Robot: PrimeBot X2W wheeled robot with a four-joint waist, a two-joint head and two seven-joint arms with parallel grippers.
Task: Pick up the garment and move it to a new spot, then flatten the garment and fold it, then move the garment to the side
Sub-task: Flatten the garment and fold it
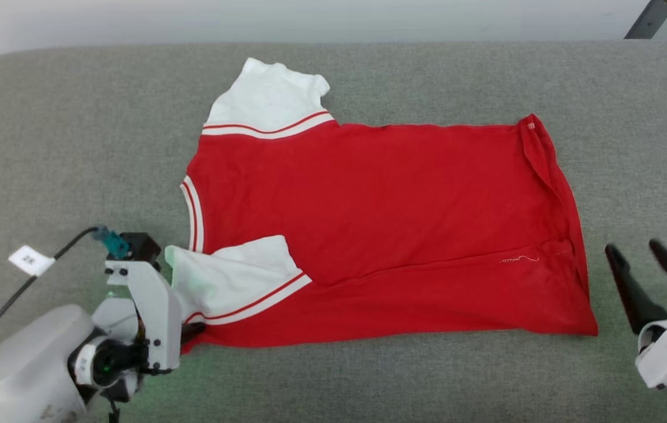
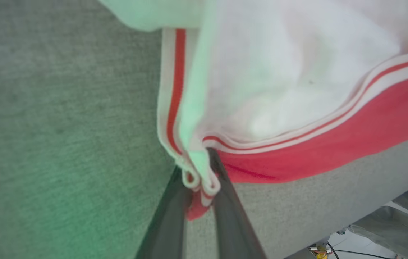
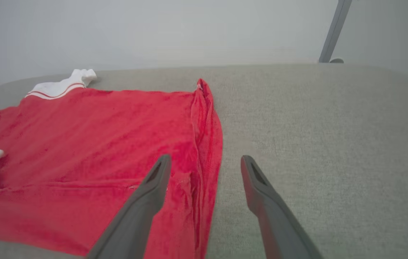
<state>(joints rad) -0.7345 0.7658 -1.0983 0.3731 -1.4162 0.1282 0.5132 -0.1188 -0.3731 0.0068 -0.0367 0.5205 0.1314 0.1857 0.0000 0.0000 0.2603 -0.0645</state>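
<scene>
The garment (image 1: pixel 368 223), a red T-shirt with white sleeves, lies spread on the grey table (image 1: pixel 45 147), collar to the left and hem to the right. Its near sleeve (image 1: pixel 227 279) is folded onto the body. My left gripper (image 2: pixel 198 180) is shut on the garment's near shoulder corner, where the striped trim and red fabric bunch between the fingers. In the head view that hand (image 1: pixel 189 332) sits at the shirt's lower left corner. My right gripper (image 1: pixel 642 252) is open, hovering just right of the hem (image 3: pixel 207 151), touching nothing.
A cable with a white tag (image 1: pixel 30 259) runs across the table left of my left arm. A grey post (image 3: pixel 333 30) rises behind the far right table edge. Bare felt lies to the right of the garment.
</scene>
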